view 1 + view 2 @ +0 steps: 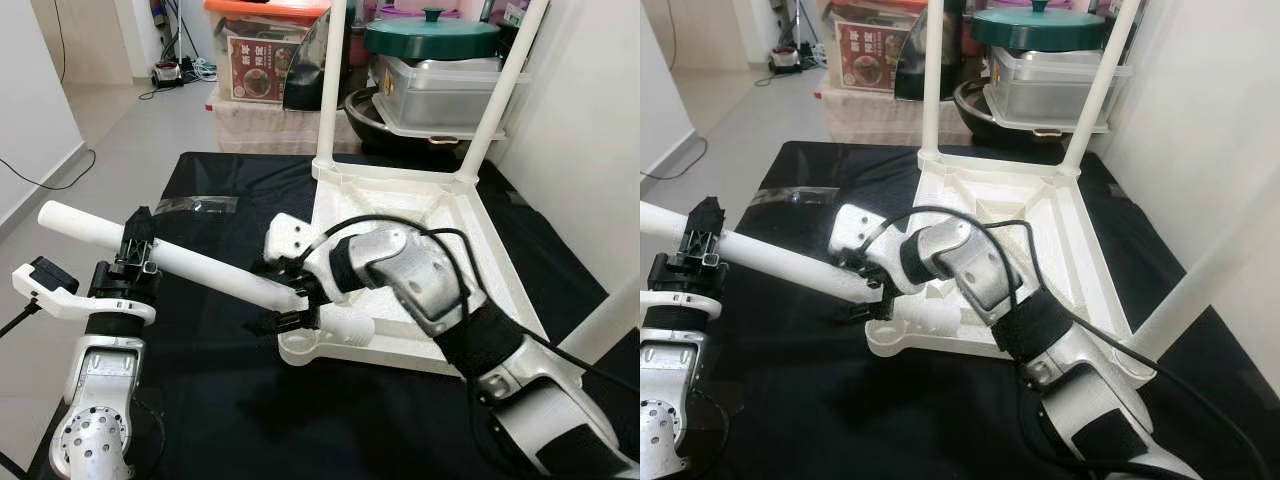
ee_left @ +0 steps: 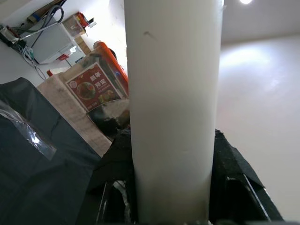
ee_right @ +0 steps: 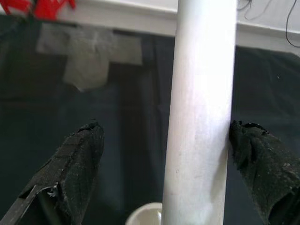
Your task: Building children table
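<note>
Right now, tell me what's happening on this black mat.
The robot is putting together a small white table. The tabletop lies upside down on the black mat, with two legs already standing up from its far corners. The left hand is clamped around another white leg, holding it nearly level. The right hand straddles that leg's other end with fingers open, beside the tabletop's near corner socket. The leg is not yet seated.
</note>
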Controlling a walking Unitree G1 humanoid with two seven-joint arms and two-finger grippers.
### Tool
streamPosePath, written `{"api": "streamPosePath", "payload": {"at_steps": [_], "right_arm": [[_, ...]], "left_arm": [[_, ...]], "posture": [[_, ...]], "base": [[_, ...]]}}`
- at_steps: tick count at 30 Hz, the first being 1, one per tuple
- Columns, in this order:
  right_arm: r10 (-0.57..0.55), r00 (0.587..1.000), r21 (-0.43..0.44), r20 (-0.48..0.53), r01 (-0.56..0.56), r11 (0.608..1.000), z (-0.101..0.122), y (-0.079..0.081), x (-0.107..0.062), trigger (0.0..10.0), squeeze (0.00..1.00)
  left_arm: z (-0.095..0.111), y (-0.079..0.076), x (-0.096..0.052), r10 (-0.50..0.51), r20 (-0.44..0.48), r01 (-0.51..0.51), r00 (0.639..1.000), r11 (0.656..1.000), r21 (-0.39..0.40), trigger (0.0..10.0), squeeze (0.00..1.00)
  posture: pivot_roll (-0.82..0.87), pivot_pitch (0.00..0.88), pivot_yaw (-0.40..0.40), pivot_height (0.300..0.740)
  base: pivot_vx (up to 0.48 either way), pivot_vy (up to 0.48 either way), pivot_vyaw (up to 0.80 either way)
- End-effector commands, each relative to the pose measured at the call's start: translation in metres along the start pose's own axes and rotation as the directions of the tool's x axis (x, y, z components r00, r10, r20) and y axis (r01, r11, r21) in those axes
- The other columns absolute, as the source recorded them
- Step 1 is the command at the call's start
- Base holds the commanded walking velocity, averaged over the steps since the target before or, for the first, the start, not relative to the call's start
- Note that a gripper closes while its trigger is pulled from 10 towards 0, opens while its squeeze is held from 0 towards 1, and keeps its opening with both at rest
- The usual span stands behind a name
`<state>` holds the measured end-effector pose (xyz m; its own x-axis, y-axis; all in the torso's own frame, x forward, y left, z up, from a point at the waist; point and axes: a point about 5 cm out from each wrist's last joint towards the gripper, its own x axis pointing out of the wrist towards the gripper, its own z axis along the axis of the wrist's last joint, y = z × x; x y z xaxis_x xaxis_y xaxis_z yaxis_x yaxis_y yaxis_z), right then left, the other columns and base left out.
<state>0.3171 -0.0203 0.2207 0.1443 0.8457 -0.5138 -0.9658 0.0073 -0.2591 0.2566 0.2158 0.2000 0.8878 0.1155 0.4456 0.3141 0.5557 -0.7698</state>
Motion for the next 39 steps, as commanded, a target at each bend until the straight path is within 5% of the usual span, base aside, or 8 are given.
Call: {"api": "streamPosePath", "payload": {"at_steps": [1, 8, 16, 17, 19, 20, 38, 39], "right_arm": [[0.071, 0.997, -0.002, -0.033, -0.071, 0.997, -0.008, 0.013, 0.013, 10.0, 0.00], [-0.030, 0.991, -0.010, -0.129, 0.029, 1.000, -0.019, 0.008, 0.047, 10.0, 0.00], [-0.016, 0.980, 0.018, -0.200, 0.020, 1.000, -0.031, 0.009, 0.062, 10.0, 0.00], [-0.009, 0.979, 0.019, -0.202, 0.013, 1.000, -0.031, 0.010, 0.064, 6.9, 0.00], [-0.009, 0.979, 0.019, -0.202, 0.013, 1.000, -0.031, 0.010, 0.064, 6.9, 0.00], [-0.006, 0.979, 0.020, -0.202, 0.010, 1.000, -0.030, 0.011, 0.064, 0.0, 0.00], [0.066, 0.990, 0.043, -0.127, -0.061, 0.997, -0.029, 0.018, 0.065, 0.0, 0.00], [0.069, 0.990, 0.041, -0.127, -0.064, 0.997, -0.029, 0.017, 0.064, 0.0, 0.00]], "left_arm": [[-0.006, -0.002, 0.000, -0.005, -0.026, 0.005, 1.000, 1.000, 0.009, 0.0, 0.00], [-0.013, -0.005, 0.001, -0.011, -0.048, 0.012, 0.999, 1.000, 0.016, 0.0, 0.00], [-0.016, -0.010, 0.002, -0.024, -0.065, 0.025, 0.998, 0.999, 0.028, 0.0, 0.00], [-0.016, -0.010, 0.001, -0.022, -0.067, 0.025, 0.997, 0.999, 0.031, 0.0, 0.00], [-0.016, -0.010, 0.001, -0.022, -0.067, 0.025, 0.997, 0.999, 0.031, 0.0, 0.00], [-0.017, -0.010, 0.001, -0.020, -0.067, 0.023, 0.998, 0.999, 0.031, 0.0, 0.00], [-0.027, -0.009, 0.003, -0.009, -0.120, 0.015, 0.993, 0.999, 0.051, 0.5, 0.00], [-0.029, -0.008, 0.003, -0.006, -0.144, 0.017, 0.990, 0.997, 0.073, 10.0, 0.00]], "posture": [[0.01, 0.000, -0.078, 0.740], [0.02, 0.000, -0.079, 0.740], [0.03, 0.000, -0.095, 0.740], [0.03, 0.000, -0.098, 0.740], [0.03, 0.000, -0.098, 0.740], [0.03, 0.000, -0.098, 0.740], [0.02, 0.000, -0.093, 0.740], [0.02, 0.000, -0.091, 0.740]], "base": [[0.000, 0.000, 0.00], [0.000, 0.000, 0.00], [0.000, 0.000, 0.00], [0.000, 0.000, 0.00], [0.000, 0.000, 0.00], [0.000, 0.000, 0.00], [0.000, 0.000, 0.00], [0.000, 0.000, 0.00]]}}
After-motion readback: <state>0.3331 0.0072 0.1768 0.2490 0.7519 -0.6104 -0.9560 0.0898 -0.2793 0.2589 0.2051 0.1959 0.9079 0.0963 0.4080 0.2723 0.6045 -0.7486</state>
